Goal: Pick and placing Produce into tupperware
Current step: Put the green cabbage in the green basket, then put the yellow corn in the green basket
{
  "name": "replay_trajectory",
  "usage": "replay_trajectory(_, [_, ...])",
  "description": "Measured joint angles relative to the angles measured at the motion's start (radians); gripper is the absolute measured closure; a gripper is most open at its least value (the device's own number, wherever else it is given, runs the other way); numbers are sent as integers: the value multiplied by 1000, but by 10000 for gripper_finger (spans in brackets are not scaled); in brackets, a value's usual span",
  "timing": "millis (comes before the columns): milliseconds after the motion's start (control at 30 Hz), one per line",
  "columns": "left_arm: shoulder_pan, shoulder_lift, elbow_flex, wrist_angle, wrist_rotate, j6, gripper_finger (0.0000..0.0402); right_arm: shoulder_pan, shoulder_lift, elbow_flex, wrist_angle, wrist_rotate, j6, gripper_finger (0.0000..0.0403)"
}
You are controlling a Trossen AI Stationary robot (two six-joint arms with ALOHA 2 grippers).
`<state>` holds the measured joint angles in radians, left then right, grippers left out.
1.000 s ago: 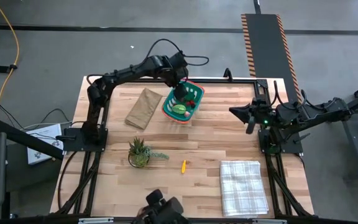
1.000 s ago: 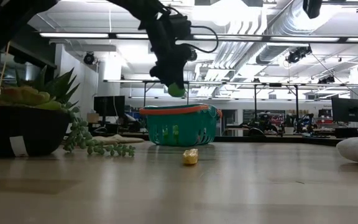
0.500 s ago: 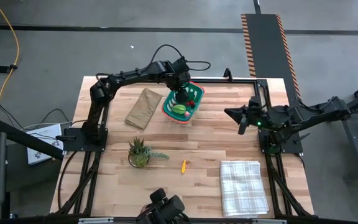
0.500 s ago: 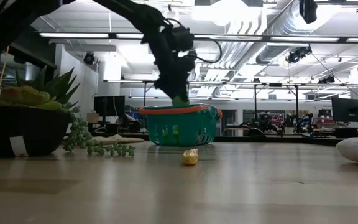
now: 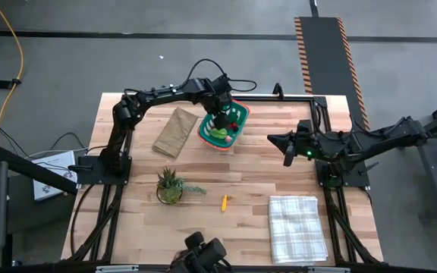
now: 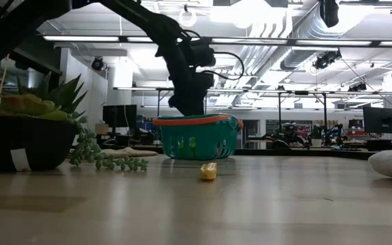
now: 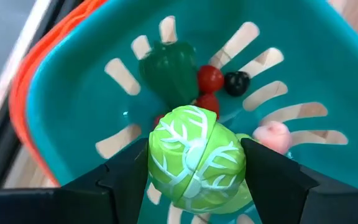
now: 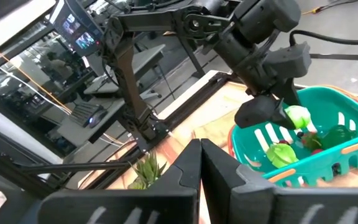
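Green toy cabbage [image 7: 196, 158] sits clamped in my left end effector [image 7: 197, 171], lowered inside the teal tupperware [image 5: 205, 127] at the worktop's far edge; I should spread the fingers gently, above the pieces already there.

Your table [image 5: 264, 171]: basket [image 5: 206, 136] near the far edge, folded brown cloth beside it, plant [image 5: 170, 186] and yellow piece [image 5: 224, 202] toward the near edge, cloth [image 5: 297, 226] at the near right corner.
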<state>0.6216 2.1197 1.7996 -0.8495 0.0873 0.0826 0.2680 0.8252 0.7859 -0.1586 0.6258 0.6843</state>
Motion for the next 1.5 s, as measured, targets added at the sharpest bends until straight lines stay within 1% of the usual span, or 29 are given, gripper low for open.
replay_trajectory(200, [0,0,0,14,61,0,165,0,1,0,5,-1,-2,402])
replay_trajectory(467, [0,0,0,11,77,-12,100,0,1,0,6,-1,-3,402])
replay_trajectory(600, [0,0,0,4,89,-16,92,0,1,0,6,-1,-3,402])
replay_trajectory(700, [1,0,9,-39,156,-17,102,0,1,0,6,-3,-3,402])
replay_trajectory(800, [0,0,55,-119,210,-8,121,0,1,0,5,-16,-8,402])
replay_trajectory(967, [-1,-8,146,-239,254,16,156,0,1,0,-10,-17,-11,402])
replay_trajectory(1067, [0,-27,183,-292,282,17,173,0,1,0,-20,-35,-11,402])
replay_trajectory(1267, [-16,-103,190,-394,301,15,185,0,1,0,-25,-79,-12,402])
replay_trajectory(1433, [-72,-181,190,-483,303,4,185,1,1,0,-26,-87,-32,402])
replay_trajectory(1500, [-107,-212,190,-493,290,-17,185,1,1,0,-27,-102,-37,402])
